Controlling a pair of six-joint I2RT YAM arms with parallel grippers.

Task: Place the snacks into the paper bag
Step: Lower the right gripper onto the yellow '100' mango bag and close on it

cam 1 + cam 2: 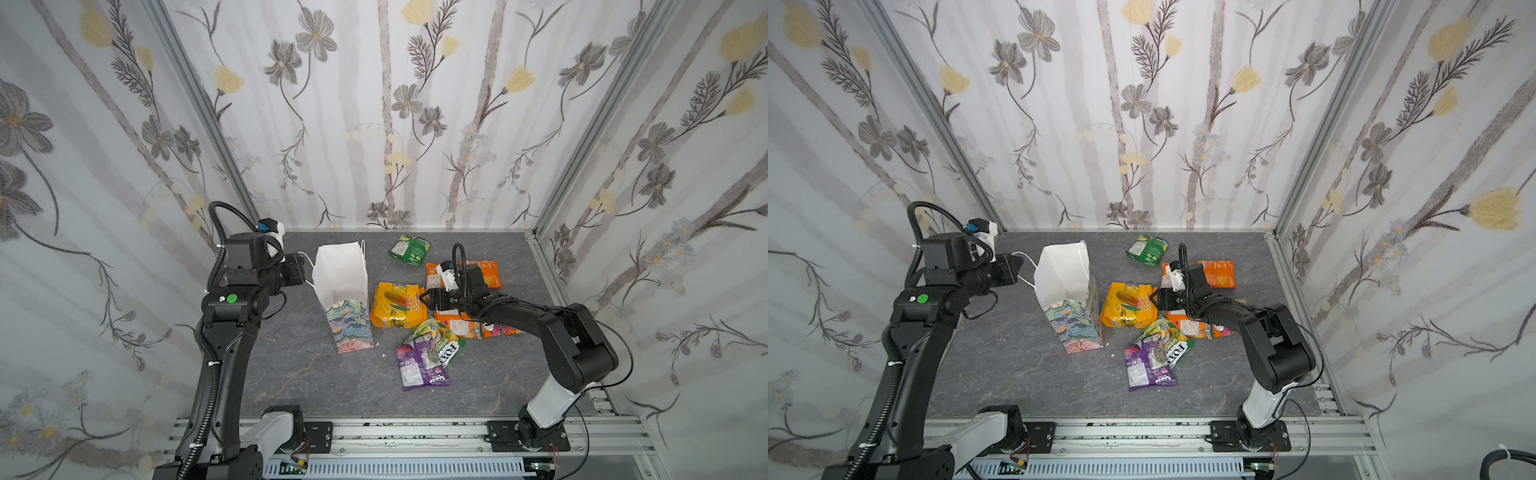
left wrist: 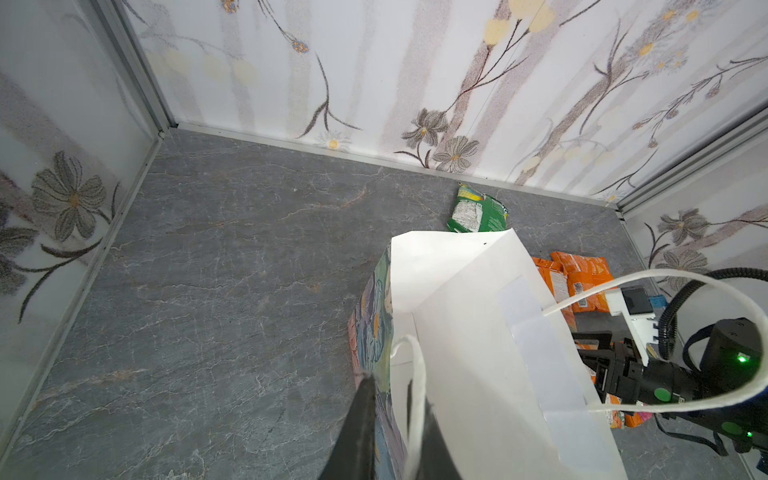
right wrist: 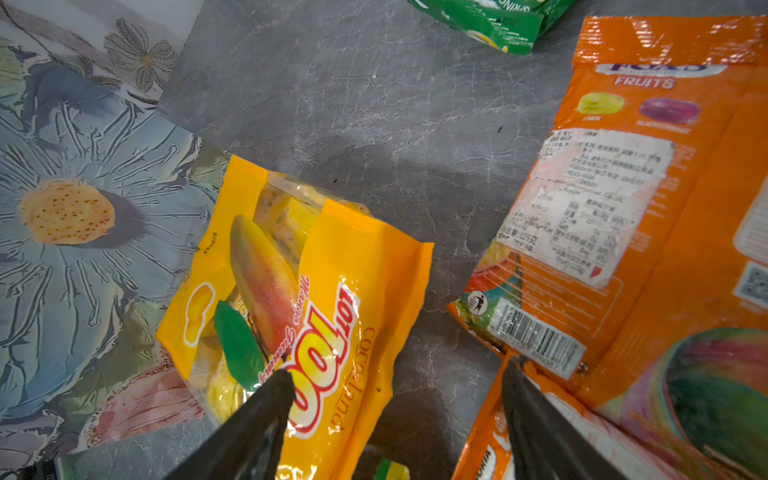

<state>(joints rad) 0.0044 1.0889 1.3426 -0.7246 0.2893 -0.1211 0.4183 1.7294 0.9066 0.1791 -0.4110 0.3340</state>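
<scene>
Pick step: right end effector (image 3: 397,370) hangs wide open and empty over yellow packet (image 1: 397,309), which lies flat on surface (image 1: 299,365), long axis running from paper bag (image 1: 349,328) toward it. Bag stands upright, mouth up, handle held by left end effector (image 2: 388,380). Next: lower, close on near edge.
</scene>
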